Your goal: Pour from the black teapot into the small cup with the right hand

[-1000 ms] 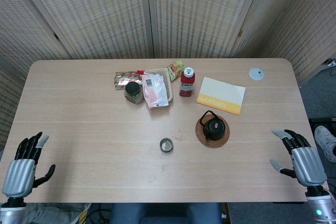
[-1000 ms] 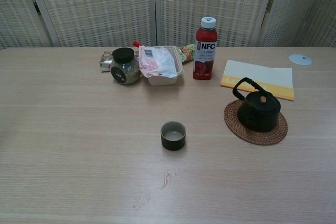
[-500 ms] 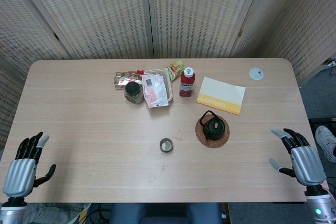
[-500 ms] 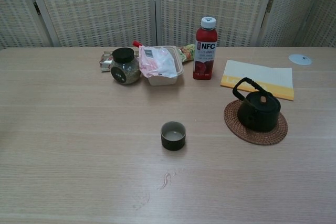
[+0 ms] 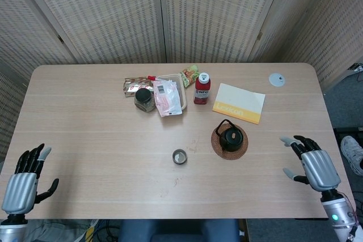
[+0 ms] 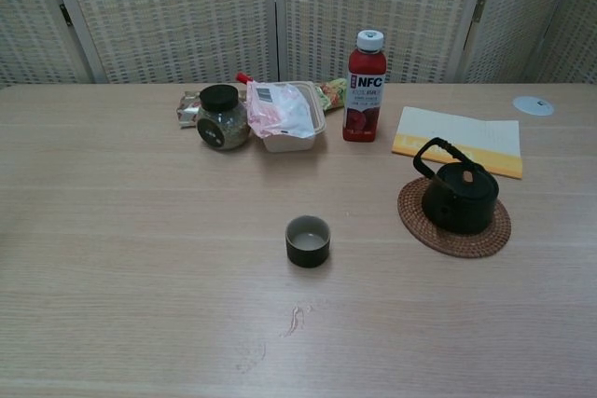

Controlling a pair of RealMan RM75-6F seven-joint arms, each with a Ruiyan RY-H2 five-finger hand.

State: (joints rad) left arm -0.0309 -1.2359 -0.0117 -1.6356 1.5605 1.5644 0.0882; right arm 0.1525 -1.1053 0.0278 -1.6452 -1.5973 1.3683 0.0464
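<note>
Now, going left to right: left hand (image 5: 21, 184) waits spread and empty at the desk's (image 5: 85, 140) near-left corner. Small cup (image 5: 180, 156) stands mid-desk; black teapot (image 5: 231, 139) on its woven mat (image 5: 218, 147) lies at the cup's two o'clock. Right hand (image 5: 311, 165), fingers apart, holding nothing, is nearer, teapot at its ten o'clock.

We see a surface (image 6: 140, 277) of pale wood, smooth and matt. The black teapot (image 6: 459, 197) looks like dull dark metal and sits on a rough woven mat (image 6: 454, 221). The small cup (image 6: 308, 240) is dark and a bit shiny. The red bottle (image 6: 365, 87) is glossy plastic with a white cap. Each robot hand, left (image 5: 22, 178) and right (image 5: 311, 164), has a shiny silver metal back and black fingers.
</note>
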